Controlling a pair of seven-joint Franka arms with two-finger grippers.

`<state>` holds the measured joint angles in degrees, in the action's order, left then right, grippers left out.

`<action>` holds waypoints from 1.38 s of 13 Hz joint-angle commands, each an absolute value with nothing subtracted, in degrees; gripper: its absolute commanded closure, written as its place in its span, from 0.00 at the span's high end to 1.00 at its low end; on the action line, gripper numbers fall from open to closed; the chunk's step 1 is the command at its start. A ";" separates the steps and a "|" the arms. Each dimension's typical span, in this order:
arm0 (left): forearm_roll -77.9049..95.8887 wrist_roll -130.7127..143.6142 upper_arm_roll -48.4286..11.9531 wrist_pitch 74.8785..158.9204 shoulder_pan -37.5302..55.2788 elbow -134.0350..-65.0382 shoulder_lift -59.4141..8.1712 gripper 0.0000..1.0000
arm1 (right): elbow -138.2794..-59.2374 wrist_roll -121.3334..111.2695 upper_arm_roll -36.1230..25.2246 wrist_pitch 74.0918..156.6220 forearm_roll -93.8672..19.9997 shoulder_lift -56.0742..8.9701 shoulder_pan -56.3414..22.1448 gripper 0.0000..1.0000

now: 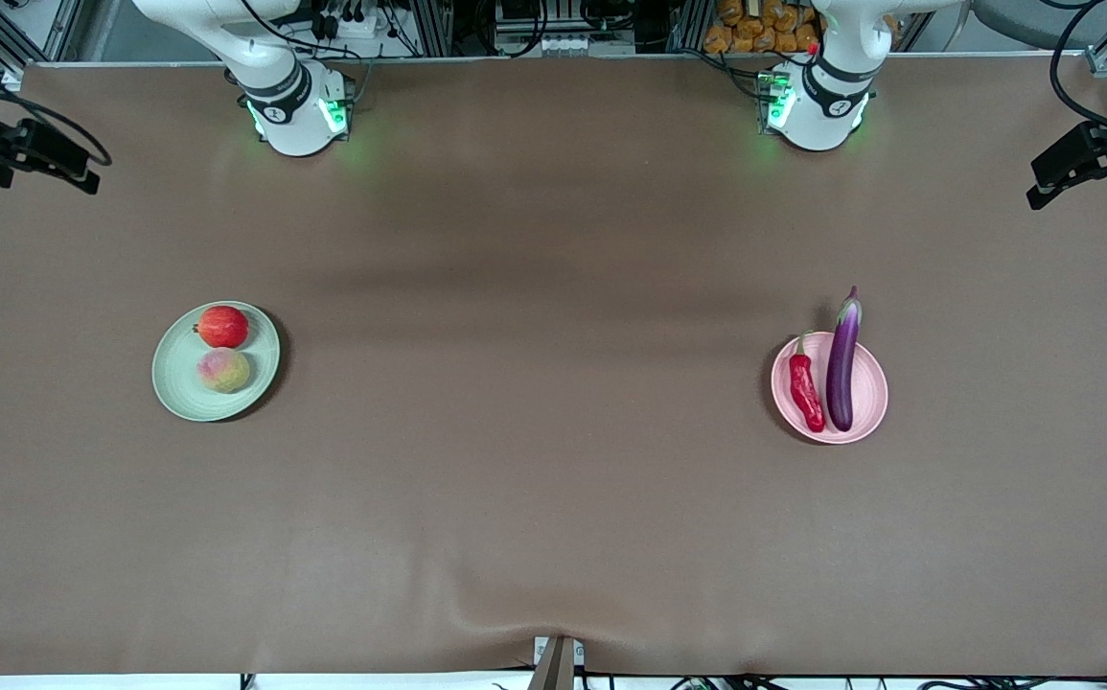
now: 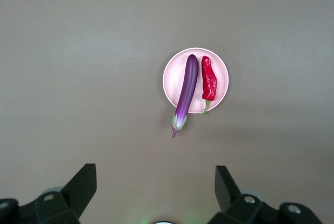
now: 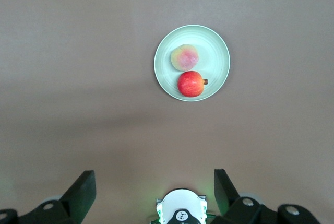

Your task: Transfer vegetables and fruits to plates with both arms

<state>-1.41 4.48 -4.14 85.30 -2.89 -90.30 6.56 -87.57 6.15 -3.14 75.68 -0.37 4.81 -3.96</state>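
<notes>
Two plates are sitting well below the raised, waiting grippers. Right gripper (image 3: 155,195), jaws wide, is hanging over the green plate (image 1: 174,383) holding pomegranate (image 1: 223,327) and peach (image 1: 223,370); left gripper (image 2: 156,190), likewise spread, over the pink plate (image 1: 871,383) bearing chili pepper (image 1: 807,391) and eggplant (image 1: 842,362), stem seemingly overhanging the rim.

White arms (image 1: 275,67), green-lit bases (image 1: 299,120)

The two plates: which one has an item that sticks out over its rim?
The pale pink plate, toward the left arm's end of the table: the eggplant overhangs its rim with its stem end. On the pale green plate, both fruits lie fully inside.
</notes>
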 commanded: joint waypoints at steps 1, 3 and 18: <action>-1.05 3.34 -3.96 84.20 -3.08 -89.56 6.68 1.00 | -88.69 5.45 -1.05 78.83 1.49 5.37 -1.06 1.00; -1.05 3.25 -3.96 83.50 -3.08 -89.47 6.77 1.00 | -86.76 1.08 -1.49 78.93 1.84 3.97 0.17 1.00; -1.05 3.08 -4.13 82.71 -2.99 -89.47 6.06 1.00 | -83.67 -0.26 1.32 80.41 2.99 1.06 1.14 1.00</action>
